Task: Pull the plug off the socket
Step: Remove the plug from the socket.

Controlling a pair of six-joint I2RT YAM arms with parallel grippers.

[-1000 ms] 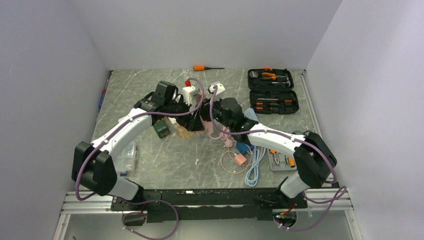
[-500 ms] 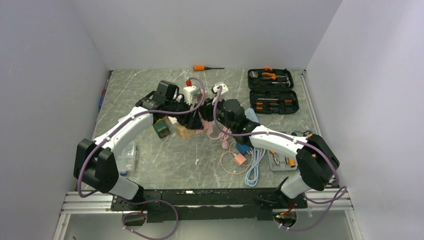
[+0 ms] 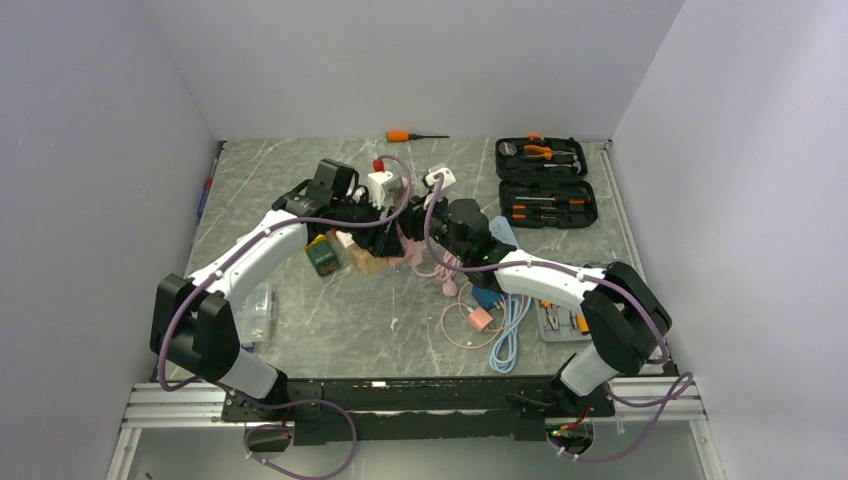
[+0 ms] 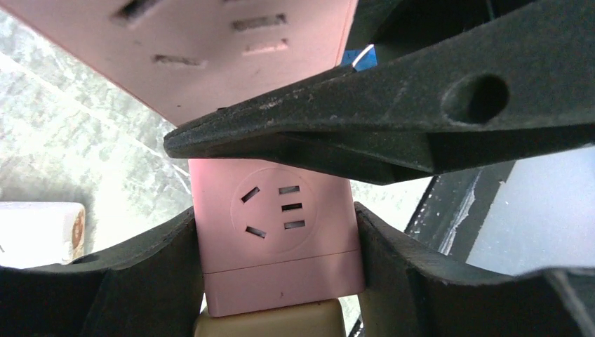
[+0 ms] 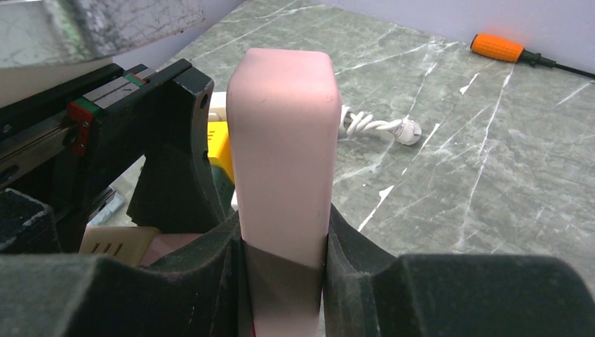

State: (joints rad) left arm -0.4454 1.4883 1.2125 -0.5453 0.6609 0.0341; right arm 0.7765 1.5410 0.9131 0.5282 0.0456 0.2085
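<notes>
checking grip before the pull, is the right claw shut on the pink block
Shut: the right claw presses both sides of the pink rectangular plastic block.

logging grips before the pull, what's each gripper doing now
left gripper: closed on the pink socket cube
right gripper: closed on the upright pink block

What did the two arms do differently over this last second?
The left gripper closed its jaws onto the pink socket block, now pinched between them. The right gripper kept its hold on the pink bar, and both arms barely shifted. The screwdriver and tool case stayed put.
</notes>
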